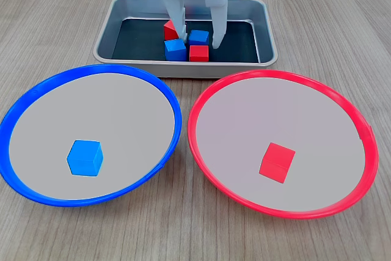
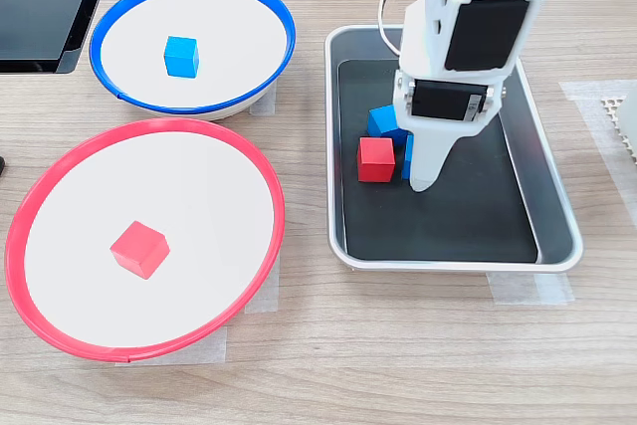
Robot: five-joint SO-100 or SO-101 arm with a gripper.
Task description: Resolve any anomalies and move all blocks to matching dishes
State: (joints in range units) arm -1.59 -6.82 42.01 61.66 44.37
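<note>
Blocks crowd the rectangular grey metal tray (image 1: 116,25) with its black bottom: in the first exterior view two small red cubes (image 1: 198,53) (image 1: 169,29) and two small blue cubes (image 1: 175,49) (image 1: 198,36) sit bunched together, touching or nearly so. The white plastic gripper (image 1: 198,38) reaches down among them with its jaws spread apart, one finger beside the rear red cube and the other just right of the rear blue cube; nothing looks clamped, though from here I cannot be sure the fingertips are clear of the cubes.

Nearer the camera in the first exterior view, the large blue-rimmed round dish (image 1: 36,90) with a pale grey inside holds a single blue cube (image 1: 85,157), and the red-rimmed round dish (image 1: 342,99) beside it holds a single red cube (image 1: 277,162). The two rims almost touch.

Everything rests on a pale wood-grain tabletop (image 1: 342,22). In the second exterior view clear tape strips (image 2: 528,288) pin the tray and dishes down, a dark flat object (image 2: 45,7) is cut off at the top-left corner, and the arm's body (image 2: 468,37) hides some of the clustered cubes.
</note>
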